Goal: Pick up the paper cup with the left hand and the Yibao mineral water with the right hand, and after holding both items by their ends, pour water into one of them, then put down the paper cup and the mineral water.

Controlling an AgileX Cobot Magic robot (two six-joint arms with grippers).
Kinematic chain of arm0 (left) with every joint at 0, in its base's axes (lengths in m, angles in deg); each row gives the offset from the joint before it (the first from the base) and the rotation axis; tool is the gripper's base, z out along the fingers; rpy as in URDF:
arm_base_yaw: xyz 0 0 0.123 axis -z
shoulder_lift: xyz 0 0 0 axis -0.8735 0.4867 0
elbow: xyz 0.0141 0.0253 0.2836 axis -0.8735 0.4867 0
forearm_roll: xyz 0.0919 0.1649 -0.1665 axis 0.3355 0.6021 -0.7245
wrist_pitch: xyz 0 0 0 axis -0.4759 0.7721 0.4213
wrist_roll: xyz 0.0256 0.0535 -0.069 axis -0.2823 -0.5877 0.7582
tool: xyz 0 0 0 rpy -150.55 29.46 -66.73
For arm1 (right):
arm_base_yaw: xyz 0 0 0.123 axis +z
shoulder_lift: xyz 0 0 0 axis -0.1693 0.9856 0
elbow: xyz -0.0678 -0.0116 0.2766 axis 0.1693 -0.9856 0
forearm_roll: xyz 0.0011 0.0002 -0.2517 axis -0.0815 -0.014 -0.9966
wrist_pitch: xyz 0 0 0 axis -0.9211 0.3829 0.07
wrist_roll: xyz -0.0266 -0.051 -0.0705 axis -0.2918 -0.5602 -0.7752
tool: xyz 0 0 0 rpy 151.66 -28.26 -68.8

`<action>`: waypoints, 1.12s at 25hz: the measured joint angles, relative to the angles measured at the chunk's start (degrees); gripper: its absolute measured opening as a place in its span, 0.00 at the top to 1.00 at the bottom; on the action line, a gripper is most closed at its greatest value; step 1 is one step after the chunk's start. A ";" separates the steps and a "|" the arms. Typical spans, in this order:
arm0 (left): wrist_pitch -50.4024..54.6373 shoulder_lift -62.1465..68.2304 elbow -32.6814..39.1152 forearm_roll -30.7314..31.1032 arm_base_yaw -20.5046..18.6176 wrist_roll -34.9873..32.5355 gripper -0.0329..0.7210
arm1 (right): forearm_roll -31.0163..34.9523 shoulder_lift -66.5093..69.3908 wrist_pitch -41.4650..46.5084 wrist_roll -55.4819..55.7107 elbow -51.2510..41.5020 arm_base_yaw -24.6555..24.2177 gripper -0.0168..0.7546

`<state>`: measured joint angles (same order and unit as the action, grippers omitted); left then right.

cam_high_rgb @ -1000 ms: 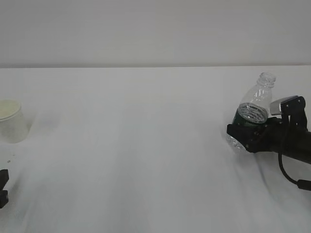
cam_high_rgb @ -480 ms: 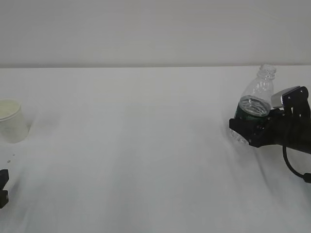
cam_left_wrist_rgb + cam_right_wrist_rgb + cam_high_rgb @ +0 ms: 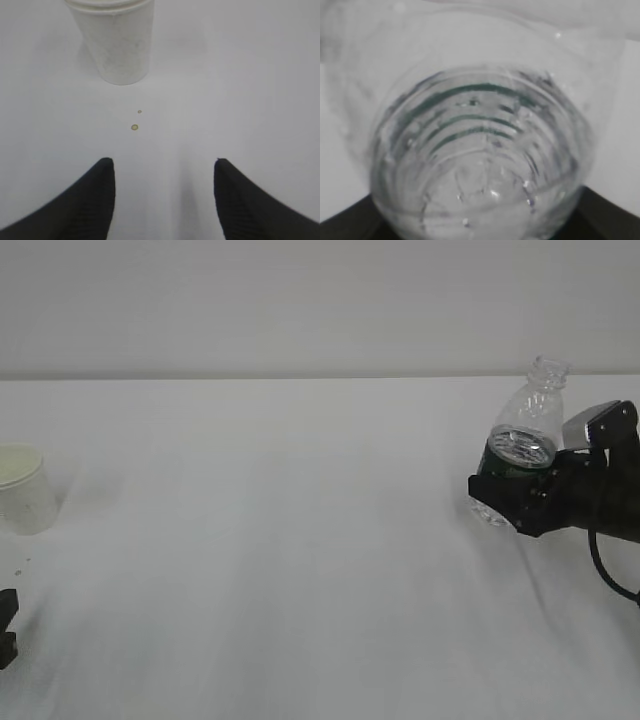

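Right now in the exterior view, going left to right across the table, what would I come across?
Left gripper at the near left edge, its jaws open and empty → paper cup standing upright → a long bare stretch of white table → Yibao mineral water bottle, tilted and uncapped, held in the right gripper.

one paper cup (image 3: pixel 22 488), one Yibao mineral water (image 3: pixel 524 445)

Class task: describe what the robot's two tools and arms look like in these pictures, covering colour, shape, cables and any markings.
The right tool is black and blocky, with a grey rectangular block on top and a black cable looping beneath its black arm. The left tool shows two matte black fingers with a fine ribbed texture, tapering to rounded tips; only a black corner of it shows in the exterior view. No markings are visible.
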<state>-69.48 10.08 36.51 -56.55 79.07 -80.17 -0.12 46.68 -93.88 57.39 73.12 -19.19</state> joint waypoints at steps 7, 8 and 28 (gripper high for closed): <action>0.00 0.00 -0.18 0.00 0.00 0.00 0.35 | -4.19 -3.40 0.00 3.31 0.00 0.00 0.34; 0.00 0.00 -0.18 0.00 0.00 0.00 0.35 | -4.82 -3.87 0.00 3.88 0.00 0.00 0.34; -0.09 5.13 -2.98 0.13 0.00 0.00 0.32 | -15.50 -11.00 0.00 13.59 -0.11 0.00 0.34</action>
<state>-69.57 15.21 33.54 -56.43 79.07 -80.17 -15.62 35.68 -93.88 70.97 73.02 -19.19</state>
